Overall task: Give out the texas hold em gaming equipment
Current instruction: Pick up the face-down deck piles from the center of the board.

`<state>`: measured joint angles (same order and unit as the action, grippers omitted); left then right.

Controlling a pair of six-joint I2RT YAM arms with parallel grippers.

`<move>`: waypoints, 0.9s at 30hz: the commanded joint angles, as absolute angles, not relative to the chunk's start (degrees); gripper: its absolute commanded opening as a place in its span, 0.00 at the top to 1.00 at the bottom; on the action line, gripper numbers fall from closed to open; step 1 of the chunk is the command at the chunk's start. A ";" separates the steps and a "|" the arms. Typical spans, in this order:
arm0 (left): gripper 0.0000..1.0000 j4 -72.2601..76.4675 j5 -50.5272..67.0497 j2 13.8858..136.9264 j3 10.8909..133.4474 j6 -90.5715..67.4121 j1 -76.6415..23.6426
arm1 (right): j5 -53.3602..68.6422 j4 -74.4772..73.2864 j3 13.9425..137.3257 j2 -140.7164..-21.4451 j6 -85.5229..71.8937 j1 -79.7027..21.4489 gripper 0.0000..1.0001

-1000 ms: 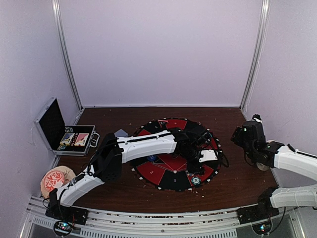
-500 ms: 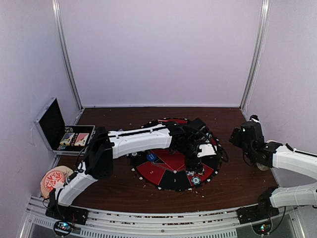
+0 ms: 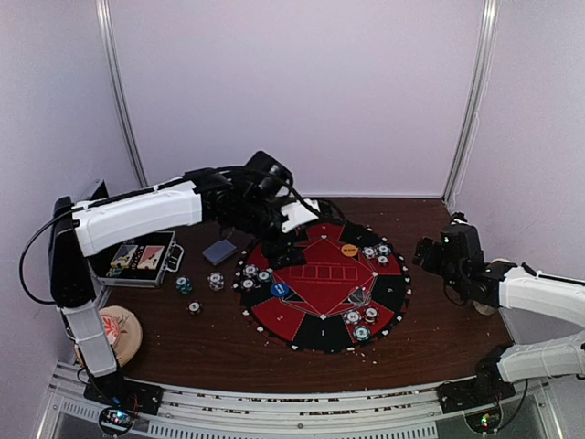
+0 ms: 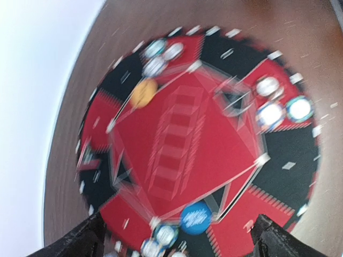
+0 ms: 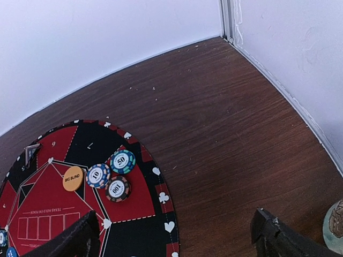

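The three loose poker chips are lying on the table off the mat's 9 o'clock edge, at about 8 o'clock from the left gripper, which is hanging wide open and empty and sitting far nearer them than the equally open, empty right gripper waiting at 3 o'clock.

We can't read the chips or blue disc here, left wrist view's all motion blur

This looks like a robot test booth in a lab, not anyone's home. Plain white wall panels and metal corner posts box in a brown wooden table. The white left arm and right arm rise from an aluminium rail at its near edge.
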<state>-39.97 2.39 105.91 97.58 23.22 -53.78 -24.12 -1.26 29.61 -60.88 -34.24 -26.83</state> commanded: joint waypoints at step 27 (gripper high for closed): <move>0.02 -44.95 8.15 122.12 102.72 24.05 -18.97 | -25.52 0.18 32.33 -67.06 -30.88 -33.57 0.00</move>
<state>-42.70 7.75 120.36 100.07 23.03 -19.66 -24.25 -0.21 30.81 -67.40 -31.40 -33.15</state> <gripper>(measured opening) 0.978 0.999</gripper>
